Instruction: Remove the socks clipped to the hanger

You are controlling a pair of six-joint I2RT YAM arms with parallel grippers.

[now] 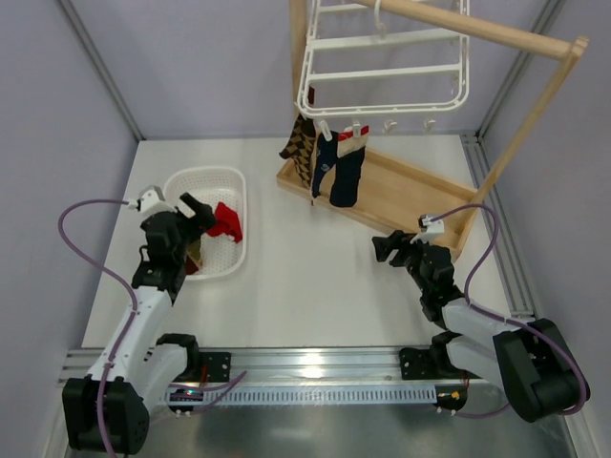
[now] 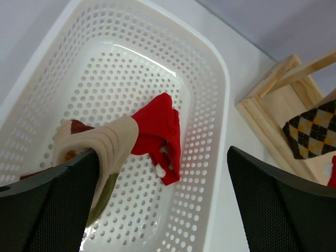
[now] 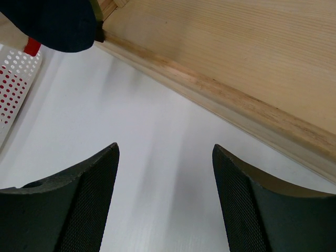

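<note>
The white hanger (image 1: 382, 72) hangs from the wooden rail. A brown-black argyle sock (image 1: 304, 148) and two dark navy socks (image 1: 344, 172) are clipped along its near rim. A red sock (image 1: 227, 221) and a cream striped sock (image 2: 105, 147) lie in the white basket (image 1: 205, 174). My left gripper (image 1: 196, 215) is open above the basket, and in the left wrist view (image 2: 163, 173) the cream sock rests against its left finger. My right gripper (image 1: 385, 248) is open and empty, low over the table near the wooden base; its wrist view (image 3: 165, 149) shows a navy sock toe (image 3: 58, 23).
The wooden stand's tray base (image 1: 410, 186) sits at the back right, with its posts and sloping rail (image 1: 516, 43) above it. The tray edge (image 3: 236, 105) lies just ahead of my right gripper. The basket is below my left gripper's fingers.
</note>
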